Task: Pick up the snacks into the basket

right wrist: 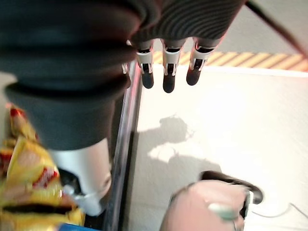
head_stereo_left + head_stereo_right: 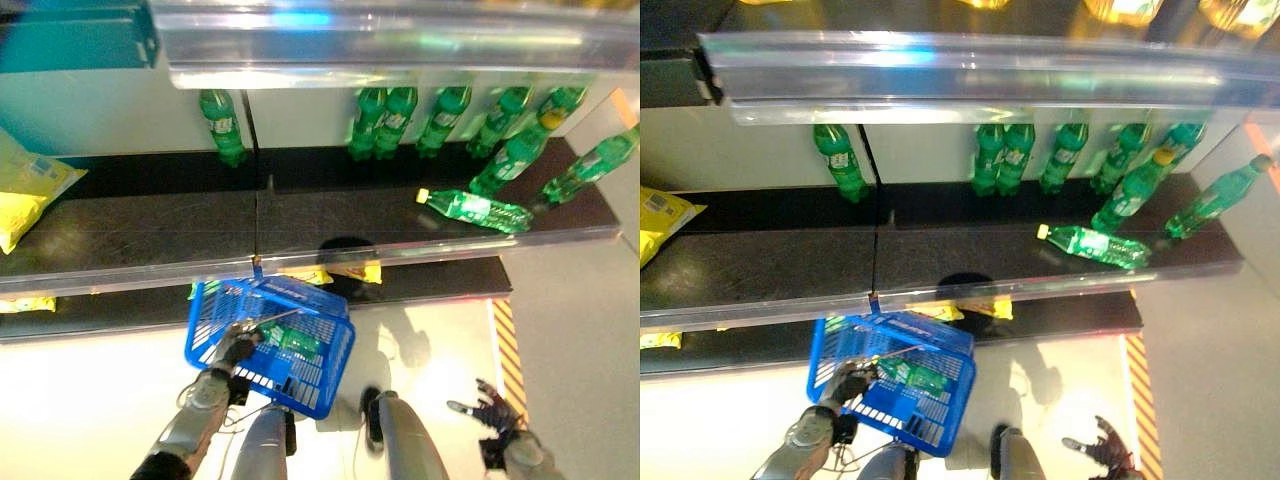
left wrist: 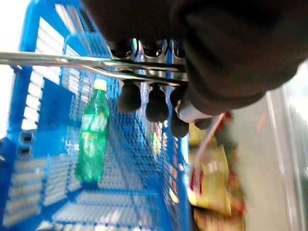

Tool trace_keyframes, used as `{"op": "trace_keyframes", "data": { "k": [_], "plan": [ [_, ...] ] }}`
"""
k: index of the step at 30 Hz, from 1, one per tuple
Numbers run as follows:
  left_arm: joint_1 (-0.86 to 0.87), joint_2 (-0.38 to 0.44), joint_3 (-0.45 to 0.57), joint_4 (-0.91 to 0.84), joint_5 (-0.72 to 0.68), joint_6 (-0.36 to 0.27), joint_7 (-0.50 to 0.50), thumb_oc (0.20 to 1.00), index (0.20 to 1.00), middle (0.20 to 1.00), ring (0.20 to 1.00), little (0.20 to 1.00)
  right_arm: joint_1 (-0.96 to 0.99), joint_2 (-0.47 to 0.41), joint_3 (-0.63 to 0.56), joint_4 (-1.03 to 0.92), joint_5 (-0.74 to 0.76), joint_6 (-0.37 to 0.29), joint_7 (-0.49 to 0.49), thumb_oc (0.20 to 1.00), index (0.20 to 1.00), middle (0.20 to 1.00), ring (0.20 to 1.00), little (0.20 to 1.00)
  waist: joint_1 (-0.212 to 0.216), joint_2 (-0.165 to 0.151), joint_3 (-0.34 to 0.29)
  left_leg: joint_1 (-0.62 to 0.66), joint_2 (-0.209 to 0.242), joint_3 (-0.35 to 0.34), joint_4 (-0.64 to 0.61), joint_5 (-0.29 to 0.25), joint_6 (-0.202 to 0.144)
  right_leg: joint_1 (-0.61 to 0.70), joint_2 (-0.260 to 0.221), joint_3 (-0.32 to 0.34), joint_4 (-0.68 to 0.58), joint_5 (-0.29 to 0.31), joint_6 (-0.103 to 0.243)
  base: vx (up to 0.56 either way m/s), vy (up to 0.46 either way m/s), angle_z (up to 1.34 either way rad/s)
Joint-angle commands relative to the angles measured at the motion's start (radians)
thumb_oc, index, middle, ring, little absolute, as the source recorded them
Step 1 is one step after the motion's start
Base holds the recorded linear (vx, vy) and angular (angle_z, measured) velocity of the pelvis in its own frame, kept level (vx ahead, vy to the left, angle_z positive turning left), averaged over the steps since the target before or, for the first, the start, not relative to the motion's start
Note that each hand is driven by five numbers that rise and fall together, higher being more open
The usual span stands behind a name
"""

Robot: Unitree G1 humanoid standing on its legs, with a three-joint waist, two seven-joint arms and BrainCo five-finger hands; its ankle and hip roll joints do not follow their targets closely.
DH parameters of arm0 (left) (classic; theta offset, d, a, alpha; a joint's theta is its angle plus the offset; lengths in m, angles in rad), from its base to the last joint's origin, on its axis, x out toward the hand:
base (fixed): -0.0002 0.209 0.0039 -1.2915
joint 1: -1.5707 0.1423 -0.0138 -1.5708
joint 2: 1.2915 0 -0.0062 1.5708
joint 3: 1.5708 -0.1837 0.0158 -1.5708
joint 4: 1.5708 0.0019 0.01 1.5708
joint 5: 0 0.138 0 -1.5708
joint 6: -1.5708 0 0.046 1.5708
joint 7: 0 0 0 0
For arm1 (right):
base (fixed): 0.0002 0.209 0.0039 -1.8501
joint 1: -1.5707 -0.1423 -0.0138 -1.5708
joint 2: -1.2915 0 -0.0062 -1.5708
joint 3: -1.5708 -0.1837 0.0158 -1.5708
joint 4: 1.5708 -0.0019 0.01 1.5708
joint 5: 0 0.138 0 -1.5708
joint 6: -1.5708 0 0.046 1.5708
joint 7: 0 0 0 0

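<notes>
Below shelf edge | left hand (image 2: pixel 236 347) clamped on basket (image 2: pixel 330 375) handle | right hand (image 2: pixel 492 410) spread, floor clear

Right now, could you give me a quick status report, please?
Left hand shut on the blue basket handle. Right hand open, low by the floor. One green bottle in the basket; yellow snack bags on the lower shelf.

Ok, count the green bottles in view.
10 green bottles: six standing along the shelf back, two nearer its right end, one lying down, one in the blue basket held by the left hand. More may be hidden.
</notes>
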State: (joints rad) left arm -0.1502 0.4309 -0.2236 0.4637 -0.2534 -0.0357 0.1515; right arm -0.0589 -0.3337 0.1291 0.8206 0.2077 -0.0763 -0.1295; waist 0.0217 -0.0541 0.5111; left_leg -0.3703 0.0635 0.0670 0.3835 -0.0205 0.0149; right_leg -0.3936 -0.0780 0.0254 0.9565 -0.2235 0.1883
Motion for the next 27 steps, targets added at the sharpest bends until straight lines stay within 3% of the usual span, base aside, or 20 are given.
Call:
{"op": "trace_keyframes", "data": {
  "k": [1,2,3,4,6,7,8,9,12,13,14,16,17,20,22,23,24,25,27],
  "plan": [
    [0.077,0.015,0.038,-0.093,0.041,-0.083,0.001,0.2,0.2,0.2,0.2,0.2,0.012,-0.017,0.003,0.0,-0.021,-0.023,0.012,1.0,1.0,1.0,1.0,1.0,0.011,0.051,-0.11,-0.02,-0.076,-0.072,-0.123,0.059,0.018,0.1,0.04,0.043,-0.176,0.135,-0.025,-0.27,-0.131,-0.3],
    [0.104,0.025,0.065,-0.092,0.046,-0.095,0.008,0.2,0.2,0.2,0.2,0.2,0.013,-0.036,0.005,0.005,-0.026,-0.026,0.019,1.0,1.0,1.0,1.0,1.0,0.043,0.045,-0.117,-0.076,-0.078,-0.076,-0.13,0.102,0.0,0.222,0.009,0.023,-0.393,-0.009,-0.073,-0.21,-0.088,-0.22],
    [0.104,0.024,0.065,-0.092,0.046,-0.095,0.008,0.2,0.2,0.2,0.2,0.2,0.012,-0.036,0.005,0.005,-0.026,-0.026,0.019,1.0,1.0,1.0,1.0,1.0,0.044,0.049,-0.119,-0.077,-0.075,-0.077,-0.133,0.105,-0.001,0.222,0.013,0.023,-0.398,-0.003,-0.074,-0.4,-0.145,-0.2],
    [0.129,0.007,0.077,-0.075,0.024,-0.104,0.007,0.2,0.2,0.2,0.2,0.2,-0.006,-0.044,0.012,0.029,-0.02,-0.029,0.016,1.0,1.0,1.0,1.0,1.0,0.073,0.067,-0.129,-0.099,-0.056,-0.089,-0.185,0.162,-0.023,0.225,0.04,0.004,-0.467,-0.081,-0.098,-0.32,-0.122,-0.35],
    [0.156,0.001,0.096,-0.048,0.005,-0.111,0.011,0.2,0.2,0.2,0.2,0.2,-0.004,-0.061,0.013,0.02,-0.017,-0.036,0.015,1.0,1.0,1.0,1.0,1.0,0.087,0.098,-0.122,-0.114,-0.032,-0.107,-0.255,0.252,-0.075,0.229,0.097,-0.027,-0.561,-0.085,-0.124,-0.32,-0.189,-0.56],
    [0.156,0.0,0.096,-0.048,0.005,-0.111,0.011,0.2,0.2,0.2,0.2,0.2,-0.004,-0.062,0.013,0.02,-0.017,-0.036,0.015,1.0,1.0,1.0,1.0,1.0,0.085,0.1,-0.123,-0.113,-0.032,-0.109,-0.258,0.255,-0.076,0.23,0.099,-0.03,-0.564,-0.082,-0.125,-0.21,-0.17,-0.14],
    [0.16,-0.009,0.101,-0.031,-0.005,-0.112,0.009,0.2,0.2,0.2,0.2,0.2,-0.001,-0.069,0.013,0.025,-0.021,-0.038,0.014,1.0,1.0,1.0,1.0,1.0,0.083,0.114,-0.119,-0.115,-0.029,-0.12,-0.288,0.269,-0.099,0.224,0.12,-0.045,-0.572,-0.091,-0.132,-0.26,-0.206,0.38],
    [0.176,-0.037,0.118,0.021,-0.029,-0.118,0.012,0.2,0.2,0.2,0.2,0.2,0.006,-0.085,0.015,0.039,-0.045,-0.041,0.001,1.0,1.0,1.0,1.0,1.0,0.071,0.124,-0.11,-0.1,-0.042,-0.125,-0.352,0.264,-0.123,0.236,0.121,-0.089,-0.608,-0.082,-0.128,-0.26,-0.202,0.45],
    [0.169,-0.045,0.111,0.067,-0.017,-0.117,0.006,0.2,0.2,0.2,0.2,0.2,0.006,-0.095,0.01,0.063,-0.058,-0.039,-0.011,1.0,1.0,1.0,1.0,1.0,0.063,0.13,-0.107,-0.093,-0.045,-0.127,-0.325,0.241,-0.125,0.241,0.119,-0.11,-0.652,-0.045,-0.132,-0.26,-0.124,0.7],
    [0.184,-0.04,0.106,0.065,0.0,-0.119,0.0,0.2,0.2,0.2,0.2,0.2,0.005,-0.099,-0.001,0.084,-0.059,-0.036,-0.017,1.0,1.0,1.0,1.0,1.0,0.052,0.112,-0.11,-0.076,-0.064,-0.137,-0.248,0.207,-0.108,0.242,0.093,-0.13,-0.703,-0.002,-0.126,-0.25,-0.038,0.5],
    [0.183,-0.04,0.106,0.064,0.0,-0.119,0.0,0.2,0.2,0.2,0.2,0.2,0.005,-0.099,-0.001,0.084,-0.059,-0.036,-0.017,1.0,1.0,1.0,1.0,1.0,0.053,0.115,-0.112,-0.078,-0.062,-0.139,-0.248,0.208,-0.108,0.24,0.095,-0.131,-0.706,0.001,-0.126,-0.3,-0.022,0.51],
    [0.19,-0.036,0.114,0.073,-0.007,-0.12,-0.007,0.2,0.2,0.2,0.2,0.2,0.008,-0.099,-0.014,0.083,-0.044,-0.038,-0.02,1.0,1.0,1.0,1.0,1.0,0.036,0.088,-0.116,-0.064,-0.071,-0.161,-0.11,0.133,-0.095,0.228,0.053,-0.15,-0.741,0.039,-0.124,-0.29,0.013,0.44],
    [0.187,-0.031,0.116,0.092,-0.001,-0.12,-0.012,0.2,0.2,0.2,0.2,0.2,0.01,-0.097,-0.016,0.08,-0.036,-0.04,-0.02,1.0,1.0,1.0,1.0,1.0,0.028,0.071,-0.117,-0.06,-0.065,-0.179,-0.024,0.088,-0.084,0.22,0.027,-0.155,-0.748,0.053,-0.128,-0.26,0.05,0.61],
    [0.17,-0.022,0.119,0.112,0.0,-0.123,-0.006,0.2,0.2,0.2,0.2,0.2,0.013,-0.094,-0.017,0.074,-0.028,-0.044,-0.019,1.0,1.0,1.0,1.0,1.0,0.018,0.071,-0.122,0.019,-0.03,-0.238,-0.043,0.049,-0.078,0.211,-0.002,-0.164,-0.762,0.073,-0.115,-0.19,0.153,0.79],
    [0.15,-0.014,0.114,0.119,-0.005,-0.127,0.003,0.2,0.2,0.2,0.2,0.2,0.011,-0.1,-0.034,0.067,-0.008,-0.046,-0.026,1.0,1.0,1.0,1.0,1.0,-0.006,0.09,-0.133,0.055,0.04,-0.267,-0.141,0.07,-0.096,0.184,-0.037,-0.165,-0.772,0.102,-0.087,-0.16,0.308,0.41],
    [0.15,-0.014,0.114,0.119,-0.005,-0.127,0.003,0.2,0.2,0.2,0.2,0.2,0.011,-0.1,-0.034,0.067,-0.008,-0.046,-0.026,1.0,1.0,1.0,1.0,1.0,-0.006,0.09,-0.133,0.055,0.04,-0.268,-0.141,0.07,-0.096,0.184,-0.037,-0.165,-0.772,0.102,-0.087,-0.13,0.44,0.59],
    [0.136,-0.003,0.099,0.104,-0.009,-0.129,0.005,0.2,0.2,0.2,0.2,0.2,0.003,-0.107,-0.039,0.057,-0.001,-0.045,-0.033,1.0,1.0,1.0,1.0,1.0,-0.015,0.1,-0.133,0.054,0.08,-0.288,-0.199,0.093,-0.118,0.156,-0.077,-0.15,-0.766,0.129,-0.062,-0.09,0.328,0.65],
    [0.136,-0.004,0.098,0.104,-0.009,-0.129,0.005,0.2,0.2,0.2,0.2,0.2,0.003,-0.108,-0.039,0.057,-0.001,-0.045,-0.033,1.0,1.0,1.0,1.0,1.0,-0.015,0.1,-0.133,0.055,0.081,-0.288,-0.202,0.094,-0.118,0.156,-0.077,-0.149,-0.765,0.129,-0.062,-0.15,0.607,0.9],
    [0.124,0.008,0.091,0.093,-0.005,-0.134,0.012,0.2,0.2,0.2,0.2,0.2,-0.009,-0.108,-0.049,0.04,0.017,-0.047,-0.04,1.0,1.0,1.0,1.0,1.0,-0.02,0.088,-0.125,0.049,0.074,-0.328,-0.196,0.074,-0.144,0.125,-0.123,-0.112,-0.773,0.181,-0.034,-0.12,0.465,0.5]
  ]
}}
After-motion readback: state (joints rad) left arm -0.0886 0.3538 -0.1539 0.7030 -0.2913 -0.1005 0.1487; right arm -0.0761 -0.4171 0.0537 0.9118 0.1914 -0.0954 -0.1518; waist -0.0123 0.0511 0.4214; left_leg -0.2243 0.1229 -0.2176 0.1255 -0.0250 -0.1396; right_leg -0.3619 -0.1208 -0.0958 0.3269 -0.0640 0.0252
